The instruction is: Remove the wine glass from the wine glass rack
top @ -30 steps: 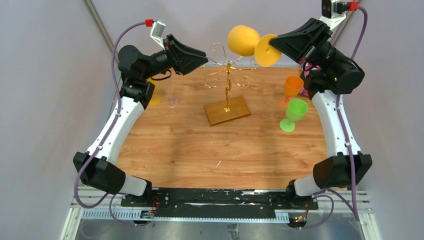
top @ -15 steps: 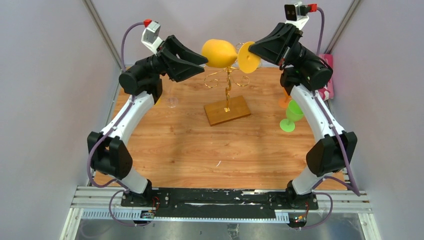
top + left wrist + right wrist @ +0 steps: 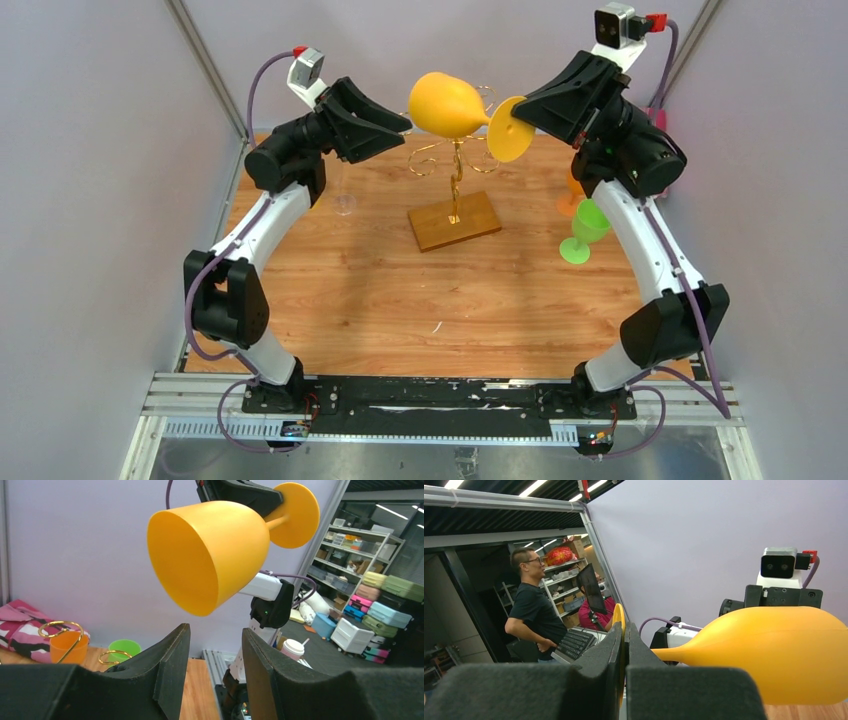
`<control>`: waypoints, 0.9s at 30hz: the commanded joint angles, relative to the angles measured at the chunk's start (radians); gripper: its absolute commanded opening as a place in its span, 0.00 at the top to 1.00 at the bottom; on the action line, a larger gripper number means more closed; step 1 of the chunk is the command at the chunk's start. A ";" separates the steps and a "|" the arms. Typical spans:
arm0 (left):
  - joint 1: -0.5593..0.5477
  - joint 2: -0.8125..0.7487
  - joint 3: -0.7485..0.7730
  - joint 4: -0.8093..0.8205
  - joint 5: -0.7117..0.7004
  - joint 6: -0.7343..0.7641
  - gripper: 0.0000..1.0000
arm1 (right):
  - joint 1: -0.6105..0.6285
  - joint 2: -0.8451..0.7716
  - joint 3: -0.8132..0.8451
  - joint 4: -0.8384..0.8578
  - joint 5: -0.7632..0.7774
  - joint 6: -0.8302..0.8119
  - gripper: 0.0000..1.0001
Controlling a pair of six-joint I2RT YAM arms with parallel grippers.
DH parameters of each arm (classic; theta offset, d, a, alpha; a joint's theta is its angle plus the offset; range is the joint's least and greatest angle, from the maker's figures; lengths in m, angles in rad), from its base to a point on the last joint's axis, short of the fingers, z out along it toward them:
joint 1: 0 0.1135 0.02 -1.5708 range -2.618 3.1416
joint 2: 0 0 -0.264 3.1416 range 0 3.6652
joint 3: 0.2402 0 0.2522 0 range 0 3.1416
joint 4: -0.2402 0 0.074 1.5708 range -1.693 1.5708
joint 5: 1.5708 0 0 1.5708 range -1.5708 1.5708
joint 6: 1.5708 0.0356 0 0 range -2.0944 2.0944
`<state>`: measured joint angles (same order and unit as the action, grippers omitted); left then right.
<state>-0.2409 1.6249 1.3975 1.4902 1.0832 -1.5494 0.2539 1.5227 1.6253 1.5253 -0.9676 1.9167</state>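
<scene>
The yellow wine glass (image 3: 450, 104) is up in the air, over the far middle of the table (image 3: 400, 300). It lies on its side. Its round cup points left and its flat foot points right.

The right gripper (image 3: 517, 112) pinches the flat foot of the wine glass. In the right wrist view its two black fingers (image 3: 594, 680) are pressed together on the thin yellow edge of the foot.

The left gripper (image 3: 404, 123) is just beside the cup, on the left. Its two fingers (image 3: 172, 665) are spread apart and hold nothing. In the left wrist view the open mouth of the cup hangs just above them and does not touch them.

The wine glass rack (image 3: 455, 170) stands on the table under the wine glass. It is made of thin gold wire with curly arms, on a flat brown wood base. No glass hangs on it.

A green glass (image 3: 590, 222) stands upright on the right side of the table. An orange glass (image 3: 570, 192) is just behind it, partly hidden by the right arm. A clear glass (image 3: 345, 203) stands on the left, near the left arm.
</scene>
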 commanded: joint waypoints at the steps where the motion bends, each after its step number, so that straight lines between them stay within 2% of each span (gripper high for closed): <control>1: 0.007 0.011 0.002 0.062 -0.020 -0.016 0.52 | 0.018 0.003 -0.009 0.063 0.006 -0.011 1.00; 14: 0.005 0.033 0.005 0.064 -0.067 -0.037 0.52 | 0.102 0.073 -0.015 0.070 0.012 -0.030 1.00; 27: -0.012 -0.210 -0.155 0.061 -0.109 0.008 0.51 | 0.122 0.167 -0.028 0.069 0.022 -0.053 1.00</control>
<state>-0.2363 1.5097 1.2648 1.4887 0.9833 -1.5612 0.3599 1.6501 1.6054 1.5425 -0.9314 1.8942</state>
